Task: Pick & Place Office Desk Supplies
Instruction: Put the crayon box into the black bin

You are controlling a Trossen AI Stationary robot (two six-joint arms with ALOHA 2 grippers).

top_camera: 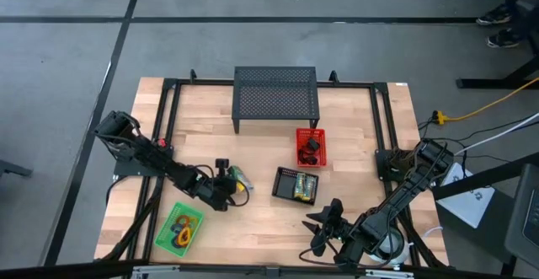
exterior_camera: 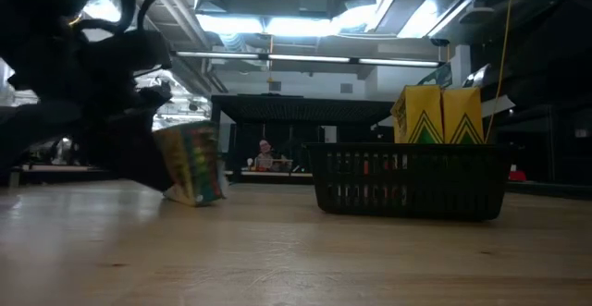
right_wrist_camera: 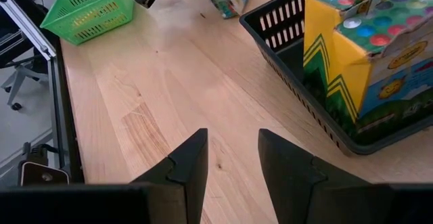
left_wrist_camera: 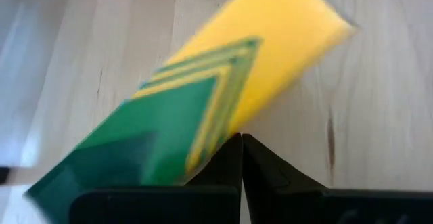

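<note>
Packet [top_camera: 238, 179], green and yellow, sits tilted on the desk [top_camera: 253, 144] at the left end effector [top_camera: 226, 180], whose fingers appear shut against it, not around it, probably before carrying it to the black basket [top_camera: 296, 185] holding two others. The right end effector [top_camera: 324, 227] waits open near the front edge.

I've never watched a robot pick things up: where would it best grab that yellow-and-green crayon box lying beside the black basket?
Probably across its narrow sides, coming from above. The crayon box leans tilted on the table, so its thin edges fit between fingers. The left gripper is shut against it, not yet gripping it; the right gripper waits open nearby.
</note>
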